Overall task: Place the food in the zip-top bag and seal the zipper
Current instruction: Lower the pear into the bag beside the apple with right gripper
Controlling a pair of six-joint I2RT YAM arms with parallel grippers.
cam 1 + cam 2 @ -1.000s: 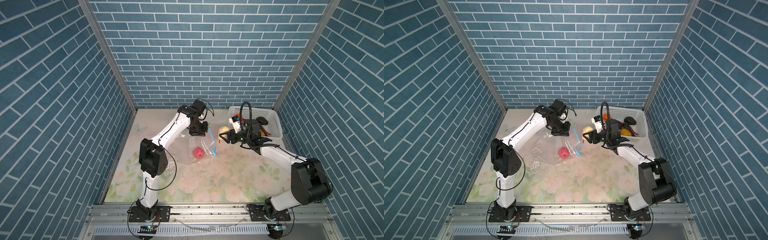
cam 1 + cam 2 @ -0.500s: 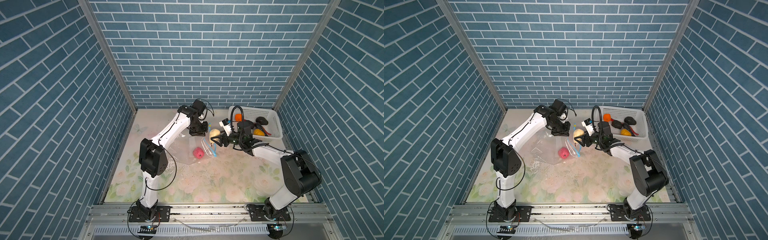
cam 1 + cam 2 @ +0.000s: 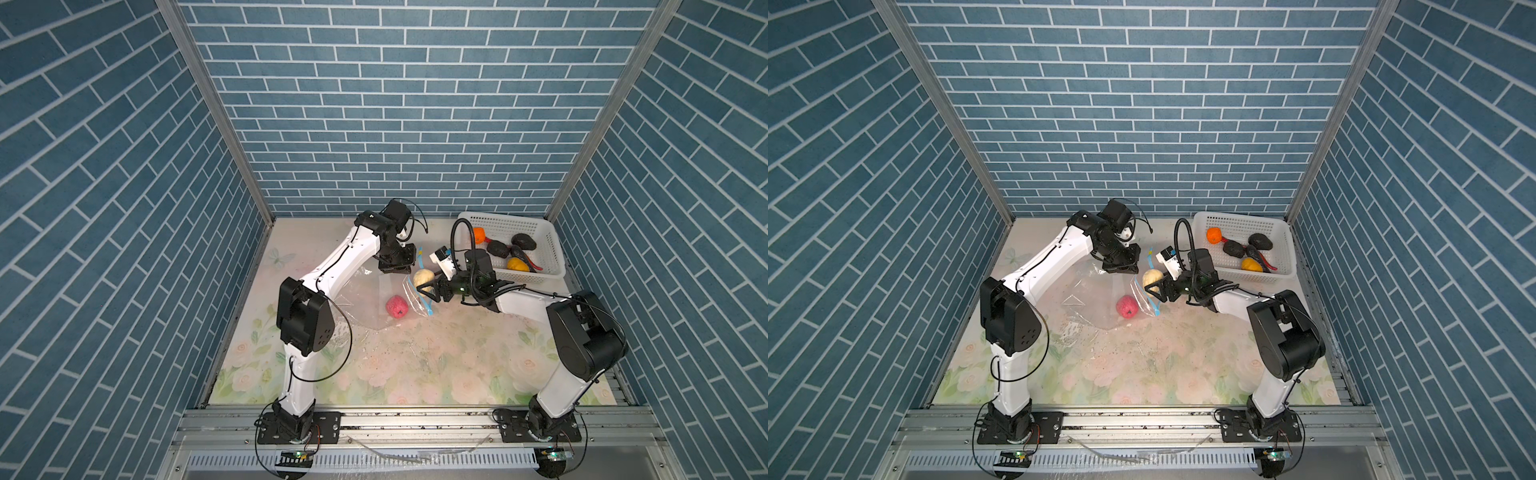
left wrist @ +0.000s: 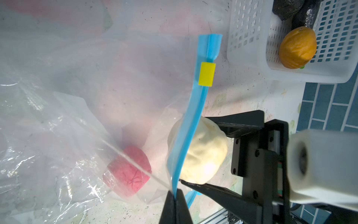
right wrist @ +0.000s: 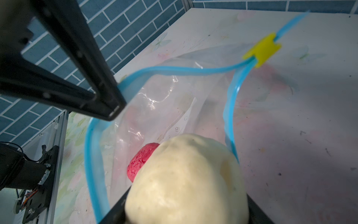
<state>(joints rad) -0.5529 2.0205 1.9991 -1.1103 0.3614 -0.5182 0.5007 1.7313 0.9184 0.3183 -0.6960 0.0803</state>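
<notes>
In both top views the zip-top bag (image 3: 361, 299) lies on the flowered bench (image 3: 415, 365), a little below the centre of the frame, with its mouth turned to the right. The left end effector (image 4: 175, 195) is clenched on the zipper (image 4: 193, 116), the light blue strip along the mouth, and holds this edge up. In the right wrist view the mouth therefore stands open as a blue loop. A yellow slider (image 4: 206, 73) sits on the strip close to one end.

The right end effector (image 4: 195, 149) is grasping a cream piece (image 5: 186, 180) between its two black fingers and holds it at the open mouth. In the left wrist view the blue strip crosses in front of this piece. A pink piece (image 3: 397, 306) lies inside the bag, near the mouth.

The white basket (image 3: 505, 216) stands on the bench at the right of the bag, in the upper right part of the bench. Inside it are an orange piece (image 3: 479, 235), two black lumps (image 3: 498, 248), a yellow-orange piece (image 3: 517, 264) and a red strip (image 3: 532, 264).
</notes>
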